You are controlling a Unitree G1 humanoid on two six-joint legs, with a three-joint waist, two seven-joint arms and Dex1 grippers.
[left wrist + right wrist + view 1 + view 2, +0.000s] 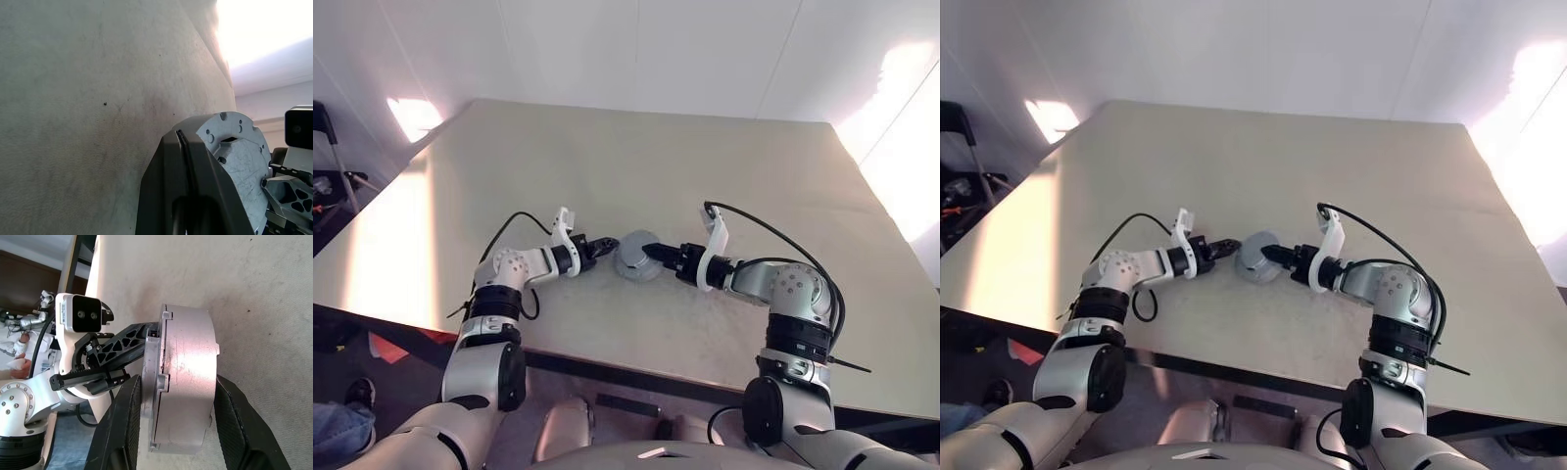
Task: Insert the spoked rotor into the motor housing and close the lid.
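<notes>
Fingers of the right gripper (pixel 168 431) stand one to each side of the silvery motor assembly, straddling its thickness with the lid (pixel 152 387) face against one pad and the motor housing (pixel 188 377) wall toward the other; they look to be closing on it, though whether both pads already press firmly I cannot tell. At the far edge of the assembly from those fingers, the left gripper (pixel 604 247) is clenched shut, its black fingers (pixel 195 186) shut on nothing, the tips at the rim of the lid, which shows its slots and small holes just past the fingertips. One assembly is in sight, roughly flat, lid up, between the two grippers: one housing and one ribbed lid plate lying against it. No spoked rotor can be made out, so it is presumably already inside, but that is a judgement and not something seen. Two grippers, one table, nothing else on the surface. Judging from this, the risk lies in the seating: the lid plate seems to sit slightly proud of the housing along one side, so a squeeze that lands off-centre could cock it instead of pressing it home. Because the assembly is roughly flat and the left gripper has no hold on it, any slip while the right pads are not yet tight could let it turn or tilt.
</notes>
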